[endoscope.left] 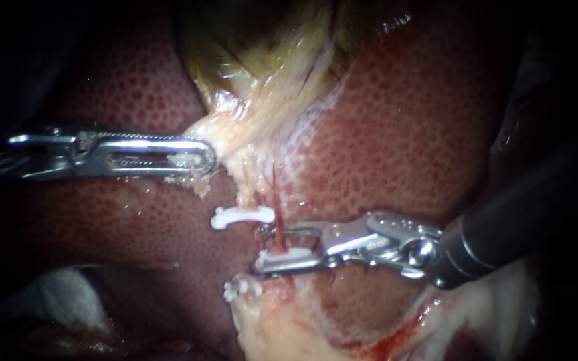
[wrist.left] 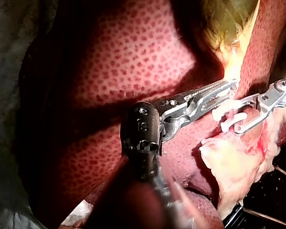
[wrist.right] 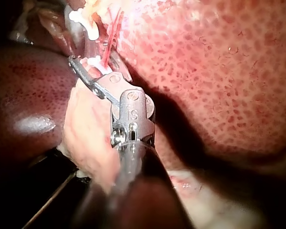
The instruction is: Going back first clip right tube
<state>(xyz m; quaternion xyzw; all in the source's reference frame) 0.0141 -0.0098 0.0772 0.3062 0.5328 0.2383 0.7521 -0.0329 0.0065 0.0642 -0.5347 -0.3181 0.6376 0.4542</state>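
A thin red tube (endoscope.left: 279, 227) runs down from the yellowish gallbladder (endoscope.left: 269, 60) between lobes of the liver (endoscope.left: 403, 134). My right instrument (endoscope.left: 282, 249) comes in from the right. Its jaws stand open around this tube, with a white clip (endoscope.left: 287, 255) sitting on the tube between them. A second white clip (endoscope.left: 242, 216) lies just above and to the left, and a third (endoscope.left: 241, 289) sits lower, by the pale fat. My left instrument (endoscope.left: 203, 160) is shut on the gallbladder's lower edge and holds it leftward. The right wrist view shows the right instrument (wrist.right: 76, 64) at the clip (wrist.right: 94, 62).
Pale, blood-streaked fatty tissue (endoscope.left: 289, 327) fills the space below the clips. White gauze (endoscope.left: 61, 287) lies at the lower left. In the left wrist view my left instrument (wrist.left: 229, 86) and my right instrument (wrist.left: 240, 121) come close together beside the clips.
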